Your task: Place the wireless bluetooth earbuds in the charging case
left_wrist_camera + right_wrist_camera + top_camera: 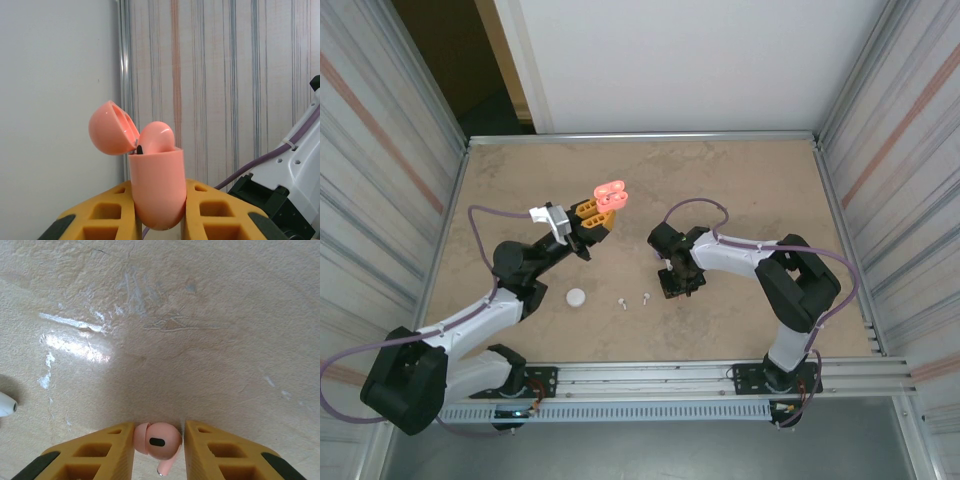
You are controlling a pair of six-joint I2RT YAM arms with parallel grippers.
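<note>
My left gripper (597, 216) is raised over the table's middle and shut on the coral-pink charging case (156, 186). The case stands upright between the yellow fingers (107, 212) with its lid (112, 127) swung open. One coral-pink earbud (158, 135) sits in its mouth. My right gripper (678, 284) is down at the table. Its jaws are closing on a second coral-pink earbud (158, 441), which lies on the table with its stem pointing toward the camera. The left pad touches its ear tip and the right pad is close to its body.
Two white earbuds (621, 302) (645, 297) lie near the front middle of the table, with a small white round object (576, 296) to their left. One white earbud (6, 404) shows at the left edge of the right wrist view. Striped and plain white walls (390, 150) enclose the table.
</note>
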